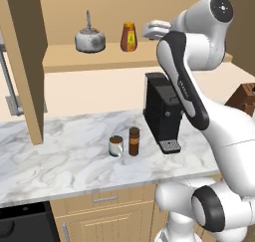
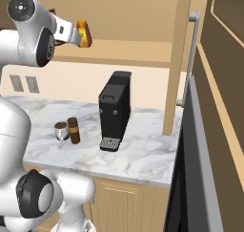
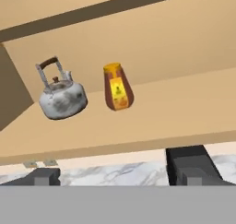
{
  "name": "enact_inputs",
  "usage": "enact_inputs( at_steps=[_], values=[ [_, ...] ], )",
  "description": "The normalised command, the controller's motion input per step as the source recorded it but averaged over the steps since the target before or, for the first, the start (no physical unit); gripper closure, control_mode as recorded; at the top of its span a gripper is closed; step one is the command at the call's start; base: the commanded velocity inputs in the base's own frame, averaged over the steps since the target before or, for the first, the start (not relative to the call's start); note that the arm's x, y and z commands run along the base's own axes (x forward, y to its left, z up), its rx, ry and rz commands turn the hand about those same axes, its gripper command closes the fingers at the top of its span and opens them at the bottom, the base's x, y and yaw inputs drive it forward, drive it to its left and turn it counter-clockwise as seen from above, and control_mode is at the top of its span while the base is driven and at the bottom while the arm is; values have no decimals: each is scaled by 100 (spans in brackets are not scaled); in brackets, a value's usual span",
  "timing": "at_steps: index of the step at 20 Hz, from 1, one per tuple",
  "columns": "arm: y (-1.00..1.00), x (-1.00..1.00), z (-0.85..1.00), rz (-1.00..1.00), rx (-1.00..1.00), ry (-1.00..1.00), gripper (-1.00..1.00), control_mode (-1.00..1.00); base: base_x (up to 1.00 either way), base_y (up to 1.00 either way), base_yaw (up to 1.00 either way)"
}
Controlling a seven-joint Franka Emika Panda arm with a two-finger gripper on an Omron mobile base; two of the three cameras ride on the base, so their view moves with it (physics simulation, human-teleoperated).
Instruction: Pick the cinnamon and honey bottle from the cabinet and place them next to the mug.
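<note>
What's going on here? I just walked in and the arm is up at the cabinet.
The robot is moving two items from the cabinet down beside the mug on the counter. The cinnamon already stands next to the mug. The honey bottle is on the shelf, beside a kettle. The gripper is raised in front of that shelf, jaws open and empty, pointed at the bottle but not touching it.

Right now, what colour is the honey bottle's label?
Yellow, on the amber-orange honey bottle; clearest in the hand view.
</note>
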Motion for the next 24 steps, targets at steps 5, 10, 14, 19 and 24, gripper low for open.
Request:
enact_inputs(
  at_steps=[5,10,14,19,24],
  values=[
    [-4,11,0,15,0,0,-100,-100,0,0,0],
    [0,59,-2,5,-4,0,-100,-100,0,0,0],
    [1,67,-6,0,-6,0,-100,-100,0,0,0],
    [6,46,-1,0,-5,-1,-100,-100,0,0,0],
    [18,28,0,0,-5,0,-100,-100,0,0,0]
  ],
)
